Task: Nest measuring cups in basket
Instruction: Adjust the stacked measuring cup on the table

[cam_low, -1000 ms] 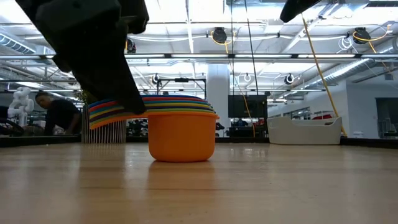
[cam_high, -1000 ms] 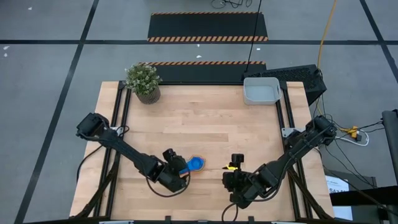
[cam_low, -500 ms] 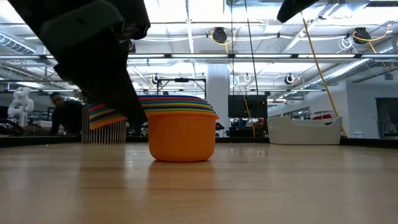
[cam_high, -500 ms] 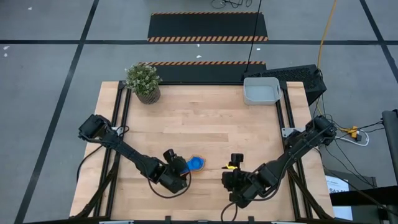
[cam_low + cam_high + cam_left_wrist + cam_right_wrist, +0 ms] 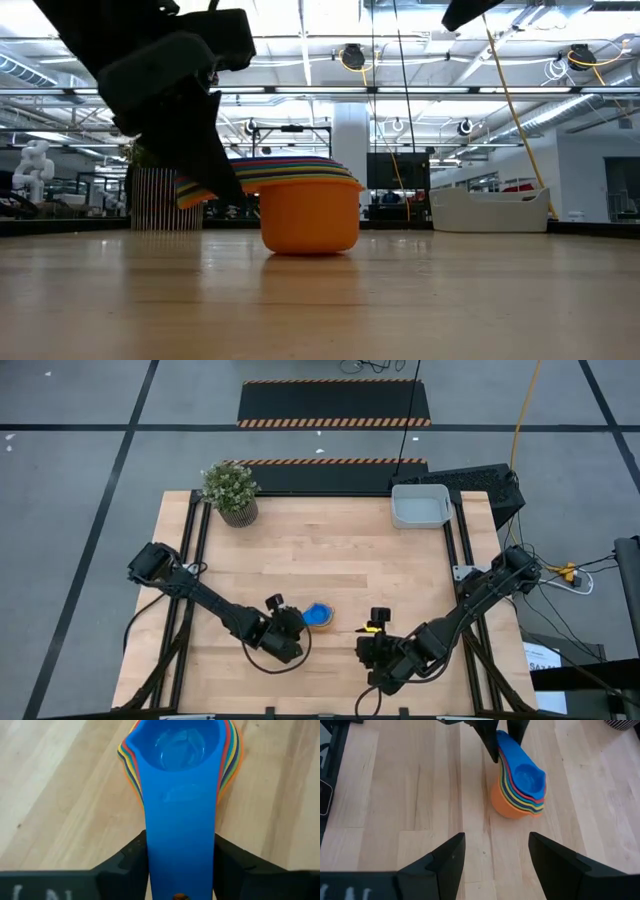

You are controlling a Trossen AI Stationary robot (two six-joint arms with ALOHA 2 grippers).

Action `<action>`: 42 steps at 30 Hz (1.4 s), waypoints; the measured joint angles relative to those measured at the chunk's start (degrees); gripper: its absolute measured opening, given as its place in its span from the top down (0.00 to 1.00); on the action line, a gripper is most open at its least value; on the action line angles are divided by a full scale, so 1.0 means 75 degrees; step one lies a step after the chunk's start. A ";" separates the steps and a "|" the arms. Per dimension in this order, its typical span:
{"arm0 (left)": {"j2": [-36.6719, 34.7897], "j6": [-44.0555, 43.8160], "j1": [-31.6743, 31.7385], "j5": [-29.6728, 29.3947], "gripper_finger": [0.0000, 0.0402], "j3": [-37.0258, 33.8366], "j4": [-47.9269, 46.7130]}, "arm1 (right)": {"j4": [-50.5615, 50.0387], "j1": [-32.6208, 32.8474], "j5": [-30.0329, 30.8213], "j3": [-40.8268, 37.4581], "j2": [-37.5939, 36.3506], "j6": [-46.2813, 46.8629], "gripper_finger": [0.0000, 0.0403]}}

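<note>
The cups [image 5: 308, 200] stand as one nested stack on the bare wood near the front edge of the table [image 5: 340, 560], orange at the bottom, a bright blue one on top, all their handles fanned out to one side. That makes sense: stacked like this they can go across in a single carry.

The left gripper [image 5: 180, 855] has come in low from the left, and its two fingers [image 5: 131, 854] sit on either side of the blue handle. From the wrist view the fingers touch the handle's edges, but the jaws are opening, not clenched on the stacked handles, the one part narrow enough to pinch. The stack looks level in the low view, its base flat on the wood, though I cannot be sure.

The right gripper [image 5: 492, 857] waits just right of the stack, jaws spread and holding nothing, pointed at the cups.

The basket [image 5: 420, 507] sits at the far right corner, well apart from the stack, with a plant [image 5: 230, 490] at the far left. The nesting looks done; the carry to the basket is what remains.
</note>
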 joint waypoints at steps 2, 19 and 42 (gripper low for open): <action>0.0000 0.0134 0.0042 -0.0006 0.54 0.0000 0.0000 | 0.0018 0.0000 0.0000 0.0000 0.0000 0.0021 0.48; -0.0262 0.1750 -0.1530 -0.1182 0.17 0.0306 -0.0638 | 0.2708 0.0029 0.0428 -0.0645 0.0003 -0.0614 0.48; 0.0944 0.6711 -0.3183 -0.4832 0.16 -0.1109 0.2241 | 0.6794 -0.0529 0.0841 -0.2075 0.0003 -0.2409 0.48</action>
